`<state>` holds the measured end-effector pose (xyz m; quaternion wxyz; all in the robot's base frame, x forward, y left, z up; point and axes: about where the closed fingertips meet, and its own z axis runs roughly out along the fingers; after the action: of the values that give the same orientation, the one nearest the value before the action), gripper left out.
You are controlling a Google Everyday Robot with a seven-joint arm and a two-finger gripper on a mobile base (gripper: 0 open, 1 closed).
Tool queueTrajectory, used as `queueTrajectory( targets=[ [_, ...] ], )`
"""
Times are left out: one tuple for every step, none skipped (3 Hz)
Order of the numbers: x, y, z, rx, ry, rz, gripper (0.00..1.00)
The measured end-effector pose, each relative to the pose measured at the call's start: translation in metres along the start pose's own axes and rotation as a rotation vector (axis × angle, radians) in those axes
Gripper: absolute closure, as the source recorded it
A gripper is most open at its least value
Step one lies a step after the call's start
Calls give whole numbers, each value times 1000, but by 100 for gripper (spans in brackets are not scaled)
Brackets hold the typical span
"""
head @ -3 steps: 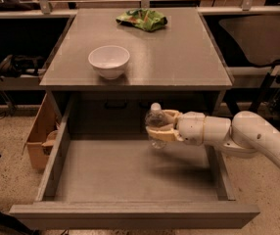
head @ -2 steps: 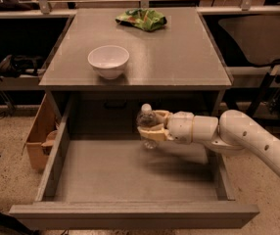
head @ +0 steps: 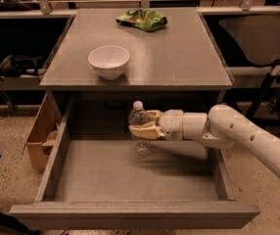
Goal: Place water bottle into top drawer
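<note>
gripper (head: 141,123): inside the open drawer's space, toward the back and slightly right of centre. It enters from the right, points left, and sits below the tabletop's front edge.
grip state: both tan fingers (head: 145,131) are closed around the water bottle, one on the far side and one on the near side, with the bottle pinched between them.
water bottle (head: 138,114): clamped at mid-body, roughly upright, white cap on top just under the tabletop lip. The clear lower part hangs below the fingers. The base is over the rear part of the drawer floor; whether it touches the floor, cannot tell.
top drawer (head: 134,215): pulled out toward the camera, flat grey front panel nearest. The grey floor carries the arm's shadow.
arm (head: 257,140): white, comes in from lower right over the drawer's right side wall.
tabletop (head: 179,58): grey, directly above the drawer.
white bowl (head: 109,60): on the tabletop, front-left, upright, well apart from the bottle.
green bag (head: 142,19): crumpled, near the tabletop's back edge, about centre.
cardboard box (head: 38,137): on the ground just beside the drawer's left wall.
</note>
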<state>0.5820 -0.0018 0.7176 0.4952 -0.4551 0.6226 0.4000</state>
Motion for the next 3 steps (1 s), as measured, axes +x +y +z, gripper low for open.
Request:
queueTrajectory(
  targets=[
    [-2, 0, 7, -28, -28, 62, 100],
    [-4, -1, 10, -53, -110, 95, 100],
    [-5, 1, 11, -66, -157, 66, 100]
  ],
)
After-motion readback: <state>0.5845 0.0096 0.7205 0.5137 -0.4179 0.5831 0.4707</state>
